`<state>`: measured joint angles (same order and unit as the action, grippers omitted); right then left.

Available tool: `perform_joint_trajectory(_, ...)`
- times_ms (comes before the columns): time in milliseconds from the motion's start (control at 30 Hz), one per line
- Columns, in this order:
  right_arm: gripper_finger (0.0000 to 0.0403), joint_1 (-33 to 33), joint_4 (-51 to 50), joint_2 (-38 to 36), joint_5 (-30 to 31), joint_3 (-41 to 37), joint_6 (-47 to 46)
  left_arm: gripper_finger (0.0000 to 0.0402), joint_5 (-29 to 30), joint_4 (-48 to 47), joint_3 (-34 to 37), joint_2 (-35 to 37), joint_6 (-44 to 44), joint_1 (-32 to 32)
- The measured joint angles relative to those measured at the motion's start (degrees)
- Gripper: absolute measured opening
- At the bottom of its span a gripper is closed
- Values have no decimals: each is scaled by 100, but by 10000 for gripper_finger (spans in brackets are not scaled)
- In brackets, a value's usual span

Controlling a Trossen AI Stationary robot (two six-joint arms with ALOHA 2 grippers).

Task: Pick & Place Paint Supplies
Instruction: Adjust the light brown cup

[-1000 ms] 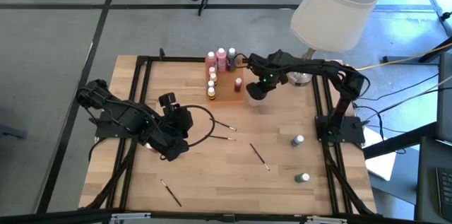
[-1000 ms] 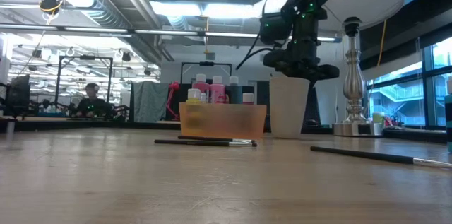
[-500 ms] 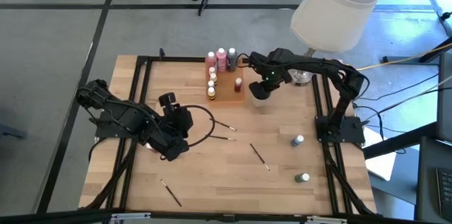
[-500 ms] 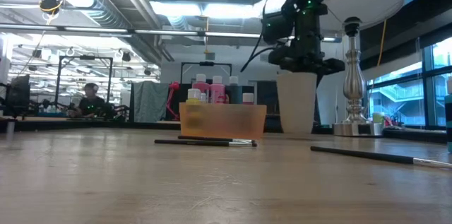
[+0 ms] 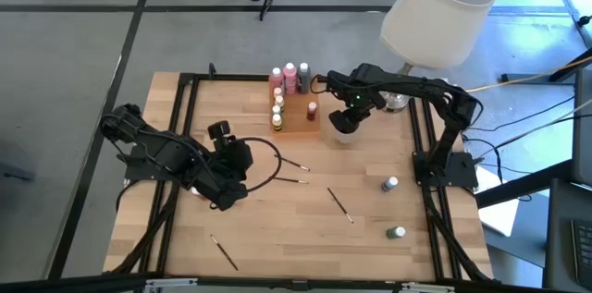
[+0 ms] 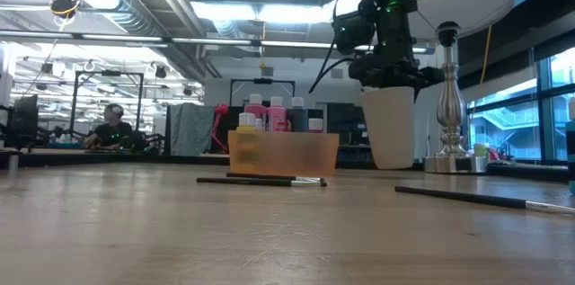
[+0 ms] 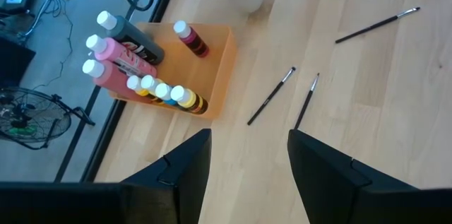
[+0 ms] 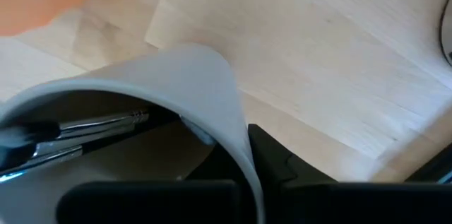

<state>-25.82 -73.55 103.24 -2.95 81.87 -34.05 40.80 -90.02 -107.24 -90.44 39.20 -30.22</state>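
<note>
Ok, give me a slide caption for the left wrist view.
Open left gripper hovers above the wooden table, facing a translucent orange tray of small paint bottles and three loose dark-handled paintbrushes.

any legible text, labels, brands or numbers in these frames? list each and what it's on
No text reads legibly in any view.
Paint bottles in the orange tray: labels show as dark print, too blurred to read.
Cup held by the right gripper: plain, no marking.
Lamp shade: plain.
Room behind the table: no readable signs.
</note>
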Motion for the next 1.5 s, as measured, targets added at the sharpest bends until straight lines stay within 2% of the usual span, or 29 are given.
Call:
perform_joint_trajectory(333,7,194,66,-3,264,0,177,184,-74,0,1,-2,4,-7)
perform_joint_trajectory(633,6,306,-315,-44,357,0,424,184,-91,2,2,51,-29,-4)
perform_joint_trajectory(933,6,220,-330,-487,442,-27,587,184,-13,0,2,61,-44,-4)
perform_joint_trajectory(1033,6,157,-140,-642,410,-275,600,184,-11,0,2,61,-42,-4)
perform_joint_trajectory(1167,6,93,286,-874,0,-843,554,184,-13,0,2,61,-39,-4)
perform_joint_trajectory(1267,6,90,564,-1037,-76,-1185,450,184,-15,2,2,61,-13,-4)
perform_joint_trajectory(1500,6,69,737,-1095,-159,-1291,351,184,19,1,2,61,-39,58)
